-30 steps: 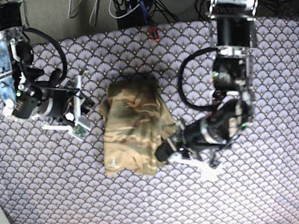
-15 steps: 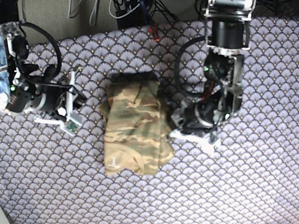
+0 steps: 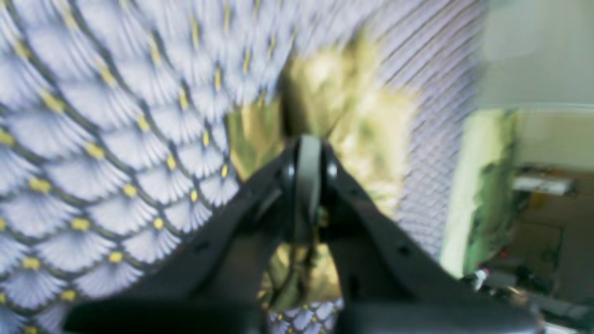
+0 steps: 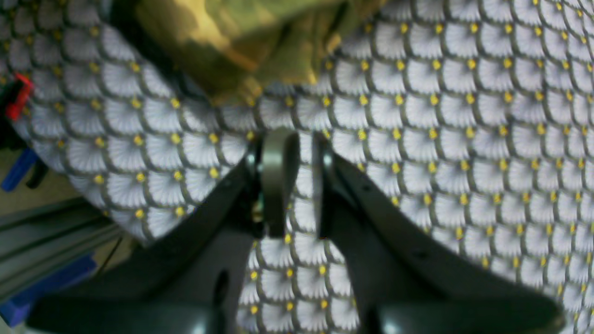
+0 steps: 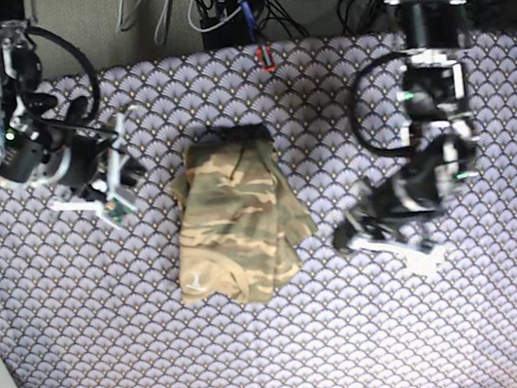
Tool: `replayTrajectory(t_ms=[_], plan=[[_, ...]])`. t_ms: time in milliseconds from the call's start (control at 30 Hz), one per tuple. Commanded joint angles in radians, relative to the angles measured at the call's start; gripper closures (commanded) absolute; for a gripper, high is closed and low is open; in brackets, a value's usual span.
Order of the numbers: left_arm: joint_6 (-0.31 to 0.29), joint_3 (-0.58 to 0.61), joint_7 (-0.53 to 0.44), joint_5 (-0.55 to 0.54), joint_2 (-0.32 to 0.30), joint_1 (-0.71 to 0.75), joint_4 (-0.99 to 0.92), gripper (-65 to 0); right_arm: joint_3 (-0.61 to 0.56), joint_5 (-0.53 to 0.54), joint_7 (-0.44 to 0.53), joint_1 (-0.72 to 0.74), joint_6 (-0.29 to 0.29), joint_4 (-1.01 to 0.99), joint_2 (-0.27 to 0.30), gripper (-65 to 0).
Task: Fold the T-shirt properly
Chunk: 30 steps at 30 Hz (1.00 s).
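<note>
Left wrist view: the left gripper (image 3: 307,162), two black fingers with grey pads, is pressed shut on nothing. Beyond its tip lies the blurred soft cloth T-shirt in olive, brown and tan camouflage print (image 3: 345,106), on the purple scallop-patterned table cloth with yellow dots (image 3: 93,139).

Right wrist view: the right gripper (image 4: 297,167) has its black fingers slightly parted, a narrow strip of table cloth (image 4: 464,139) showing between the pads; it holds nothing. The T-shirt (image 4: 241,41) lies ahead of the tip, apart from it.

Base view: the T-shirt (image 5: 238,219) lies folded into a roughly rectangular bundle in the middle of the table cloth (image 5: 283,348), dark collar edge at its far end. The left gripper (image 5: 346,236) is just beside the shirt's near right corner, not touching. The right gripper (image 5: 127,170) stands well apart on the other side.
</note>
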Motion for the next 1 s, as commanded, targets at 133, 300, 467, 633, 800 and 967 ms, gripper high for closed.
replayTrajectory(t_ms=[133, 300, 467, 633, 800, 967], plan=[[0.001, -0.072, 0.09, -0.163, -0.122, 0.095, 0.131, -0.5, 0.132, 0.008, 0.009, -0.063, -0.001, 0.033, 0.056, -11.2], [0.001, -0.149, 0.188, -0.163, -0.23, 0.319, 0.26, -0.5, 0.322, 0.008, 0.009, -0.196, -0.001, 0.033, 0.076, -11.0], [0.001, -0.224, 0.202, -0.139, -0.329, 0.572, 0.435, -0.5, 0.506, 0.007, 0.019, -0.35, -0.001, 0.031, 0.077, -11.1], [-0.006, -0.256, 0.192, -0.014, -0.317, 0.764, 0.46, -0.5, 0.621, -0.029, 0.052, -0.455, -0.001, 0.023, 0.07, -11.4], [-0.006, -0.14, 0.117, 0.291, -0.236, 0.897, 0.449, -0.6, 0.62, -0.267, 0.177, -0.492, -0.001, -0.072, -0.004, -11.3], [-0.008, 0.025, -0.069, 0.526, -0.188, 0.957, 0.303, -0.6, 0.628, -0.431, 0.358, -0.491, -0.001, -0.32, -0.039, -11.0]])
